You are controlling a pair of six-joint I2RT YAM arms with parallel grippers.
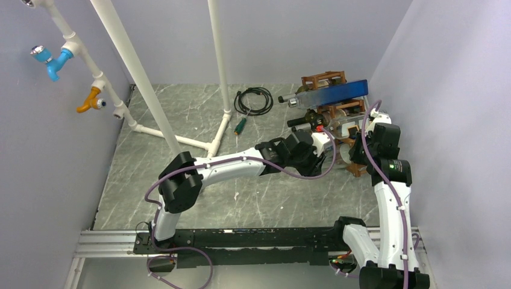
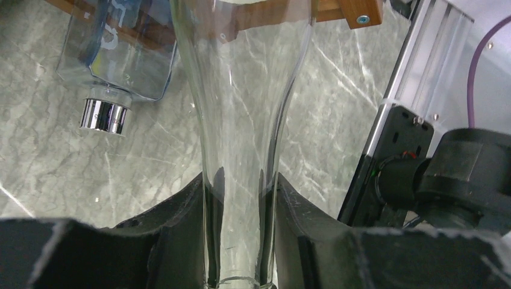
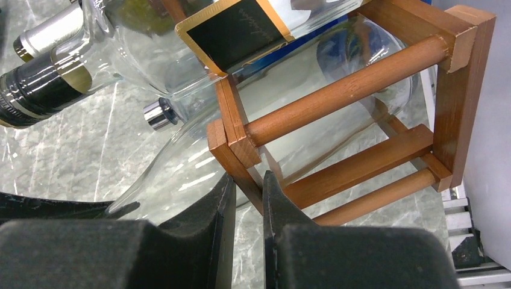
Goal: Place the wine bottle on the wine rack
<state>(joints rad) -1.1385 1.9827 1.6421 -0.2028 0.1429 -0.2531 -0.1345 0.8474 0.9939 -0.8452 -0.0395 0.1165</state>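
wine bottle (image 2: 241, 120) is gripped at its neck by left gripper (image 2: 240, 195), its long axis running ahead into wine rack (image 3: 337, 90), itself pinched by right gripper (image 3: 245, 192).

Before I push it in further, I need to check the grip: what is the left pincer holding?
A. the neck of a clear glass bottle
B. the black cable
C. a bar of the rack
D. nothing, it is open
A: the left wrist view shows the clear wine bottle clamped by its neck in the left pincer; the right pincer grips the wine rack.
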